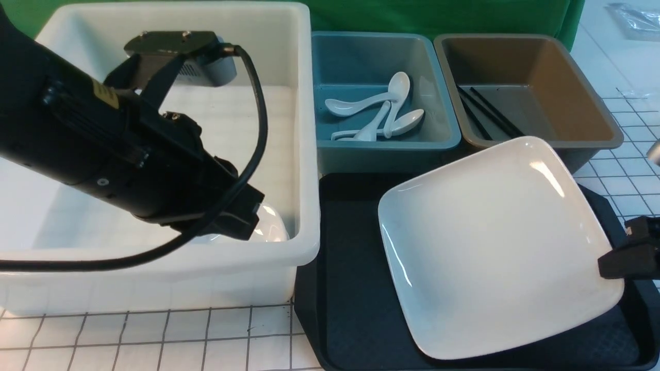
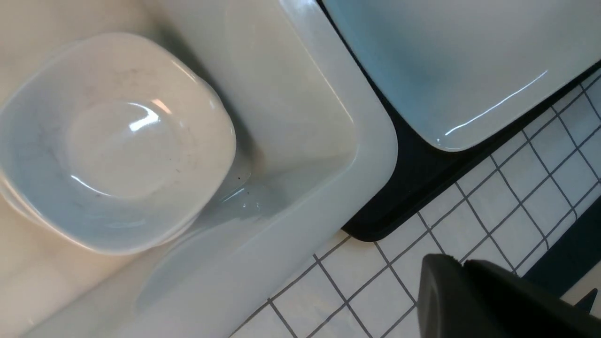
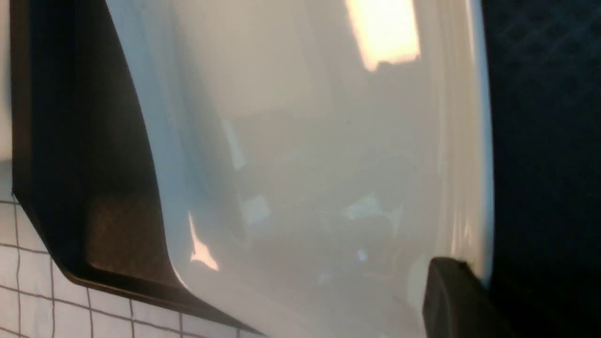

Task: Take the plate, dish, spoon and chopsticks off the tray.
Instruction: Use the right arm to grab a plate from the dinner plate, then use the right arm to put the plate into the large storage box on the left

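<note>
The large white square plate [image 1: 490, 242] lies over the black tray [image 1: 350, 288], its far corner reaching over the brown bin's front wall. My right gripper [image 1: 606, 268] is shut on the plate's right rim; one finger [image 3: 450, 295] lies on top of the plate [image 3: 305, 164], and the other is hidden beneath. My left gripper [image 1: 242, 226] hangs shut and empty over the white tub's near right corner, its fingertips [image 2: 462, 263] pressed together. A small white dish [image 2: 112, 141] rests in that corner of the tub. White spoons [image 1: 381, 111] lie in the blue bin. Black chopsticks [image 1: 490, 116] lie in the brown bin.
The white tub [image 1: 304, 154] stands left of the tray, touching its edge. Behind the tray stand the blue bin [image 1: 438, 103] and the brown bin [image 1: 593, 103], side by side. A white gridded tabletop [image 1: 154, 340] surrounds them, with a green backdrop behind.
</note>
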{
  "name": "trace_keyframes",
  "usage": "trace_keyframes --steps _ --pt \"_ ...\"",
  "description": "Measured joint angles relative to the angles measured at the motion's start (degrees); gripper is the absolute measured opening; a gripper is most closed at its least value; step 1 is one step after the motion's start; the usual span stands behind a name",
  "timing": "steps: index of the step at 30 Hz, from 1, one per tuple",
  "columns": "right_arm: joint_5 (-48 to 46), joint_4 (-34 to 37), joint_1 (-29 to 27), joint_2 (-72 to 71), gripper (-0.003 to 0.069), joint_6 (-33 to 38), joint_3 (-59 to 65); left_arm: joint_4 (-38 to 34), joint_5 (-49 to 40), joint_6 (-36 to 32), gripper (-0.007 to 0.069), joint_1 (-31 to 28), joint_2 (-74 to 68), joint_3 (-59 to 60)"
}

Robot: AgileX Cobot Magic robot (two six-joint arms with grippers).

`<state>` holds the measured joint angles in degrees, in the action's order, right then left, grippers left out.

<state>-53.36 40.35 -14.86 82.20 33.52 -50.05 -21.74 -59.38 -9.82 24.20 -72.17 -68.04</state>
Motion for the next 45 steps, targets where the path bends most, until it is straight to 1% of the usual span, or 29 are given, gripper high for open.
trace_keyframes --steps 4,9,15,18,20,24,27,29,30,31,34,35,36,38,41,42,43,45 --pt "-1.2 -0.2 0.0 -2.4 0.0062 0.0 -0.3 0.0 0.1 0.4 -0.0016 0.0 0.0 0.0" --pt "-5.1 -0.5 0.0 -3.2 0.0063 -0.2 -3.6 0.1 0.4 1.2 -0.0016 0.0 0.0 0.0" --pt "-6.3 -0.3 0.0 -3.3 0.0063 -1.6 -7.0 0.5 0.5 1.2 -0.0016 0.0 0.0 0.0" --pt "-7.5 -0.3 0.0 -3.3 0.0063 -2.1 -9.1 2.1 0.9 1.5 -0.0016 0.0 0.1 0.0" --pt "-8.2 -0.2 0.0 -3.5 0.0063 -3.2 -11.5 4.4 1.7 2.9 -0.0016 -0.1 0.7 0.0" --pt "-8.6 0.6 0.0 -4.0 0.0063 -5.1 -16.7 5.6 2.6 4.0 -0.0016 -1.9 1.9 -0.5" --pt "-8.6 3.8 0.0 -3.9 0.0063 -6.3 -20.8 5.8 2.6 4.3 -0.0016 -5.0 2.8 -2.0" --pt "-8.4 7.3 0.7 -3.2 0.0063 -7.0 -24.7 5.8 2.5 4.4 -0.0016 -8.9 3.1 -4.1" --pt "-8.1 8.2 1.5 -2.6 0.0063 -7.5 -26.4 5.8 2.4 4.4 -0.0016 -10.5 3.2 -4.8" --pt "-8.1 8.2 1.8 -2.5 0.0063 -7.5 -26.7 5.8 2.4 4.4 -0.0016 -10.9 3.2 -4.9" --pt "-6.6 9.3 7.3 1.1 0.0063 -10.0 -32.4 5.8 1.6 4.4 -0.0016 -16.2 3.5 -5.8" --pt "-5.7 9.3 10.3 3.2 0.0063 -11.2 -34.9 5.9 0.7 4.4 -0.0016 -18.1 3.5 -5.8" --pt "-5.3 9.3 11.7 4.1 0.0063 -11.6 -36.1 5.9 0.2 4.4 -0.0016 -18.8 3.5 -5.8" --pt "-3.5 9.3 16.3 8.0 0.0063 -13.3 -40.3 6.0 -0.7 4.4 -0.0016 -20.9 3.6 -5.8" --pt "-0.6 9.5 22.6 13.7 0.0063 -15.7 -46.4 6.0 -1.0 4.4 -0.0016 -22.7 3.9 -5.8" --pt "-0.5 9.5 23.0 14.5 0.0063 -15.9 -46.8 6.0 -1.0 4.4 -0.0016 -22.8 4.0 -5.8" --pt "1.1 9.6 26.3 18.0 0.0063 -17.5 -51.0 6.0 -0.9 4.3 -0.0016 -23.2 4.5 -5.8" --pt "2.7 9.8 29.3 22.0 0.0063 -19.1 -55.2 6.0 -0.9 4.3 -0.0016 -23.4 4.9 -5.8"
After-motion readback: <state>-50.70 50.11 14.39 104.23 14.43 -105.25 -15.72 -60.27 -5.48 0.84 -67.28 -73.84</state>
